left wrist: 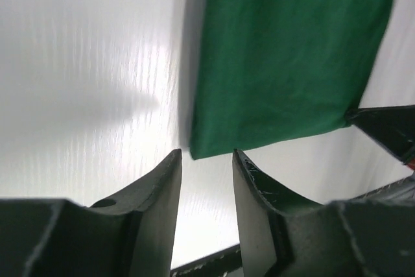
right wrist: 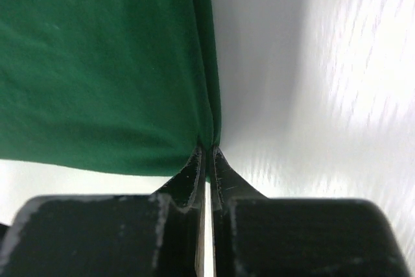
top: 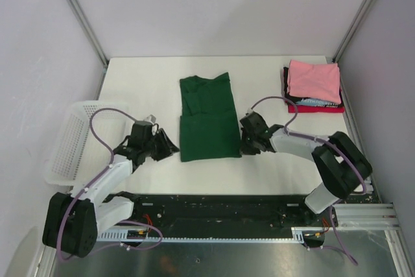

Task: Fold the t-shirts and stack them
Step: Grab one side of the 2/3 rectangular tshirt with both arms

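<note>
The right end effector (right wrist: 209, 149) is pinched tight on the edge of the green t-shirt (right wrist: 97, 63) just ahead of it. The left end effector (left wrist: 207, 155) stands parted and holds nothing, with the shirt's other near corner just beyond its tips on the bench (left wrist: 84, 63).

White counter (top: 149, 82) carries a dark green t-shirt (top: 207, 124) lying flat near its middle, folded to a long rectangle, a layer edge crossing it halfway; stack of folded t-shirts (top: 314, 82) at the far right corner, pink on top, black then red beneath. White mesh basket (top: 71, 141) sits tilted at the counter's left edge.
</note>
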Robot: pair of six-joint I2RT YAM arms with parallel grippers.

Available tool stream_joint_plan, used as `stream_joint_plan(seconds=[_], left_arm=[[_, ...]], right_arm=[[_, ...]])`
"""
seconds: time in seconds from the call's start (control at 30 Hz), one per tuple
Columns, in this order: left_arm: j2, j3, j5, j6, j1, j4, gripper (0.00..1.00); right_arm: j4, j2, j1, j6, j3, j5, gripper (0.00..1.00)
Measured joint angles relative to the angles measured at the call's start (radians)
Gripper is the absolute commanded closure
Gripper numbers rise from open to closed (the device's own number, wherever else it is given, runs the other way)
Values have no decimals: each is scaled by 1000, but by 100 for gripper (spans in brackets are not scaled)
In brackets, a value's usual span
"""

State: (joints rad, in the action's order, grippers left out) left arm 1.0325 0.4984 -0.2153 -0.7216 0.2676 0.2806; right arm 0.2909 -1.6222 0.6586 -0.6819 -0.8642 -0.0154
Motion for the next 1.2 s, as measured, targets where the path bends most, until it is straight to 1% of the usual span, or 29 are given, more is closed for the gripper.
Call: stream_joint_plan(seconds=[0.17,0.3,0.63,0.83,1.2], left_arm=[[-1,-62,-46,0,58,37,56],[-6,-72,-69,0,104,39,56],[-4,-87,-56,0,124,37,58],[45,-89,-31,0,144,30,59],[82,-98,30,-12,198,-13,68]], right_arm=[[-10,118,49,-53,126,1,100],[-8,169,88,-90,175,0,100],[3,195,97,-116,195,-1,100],[3,194,97,-116,195,-2,100],[2,194,98,-116,195,-2,100]])
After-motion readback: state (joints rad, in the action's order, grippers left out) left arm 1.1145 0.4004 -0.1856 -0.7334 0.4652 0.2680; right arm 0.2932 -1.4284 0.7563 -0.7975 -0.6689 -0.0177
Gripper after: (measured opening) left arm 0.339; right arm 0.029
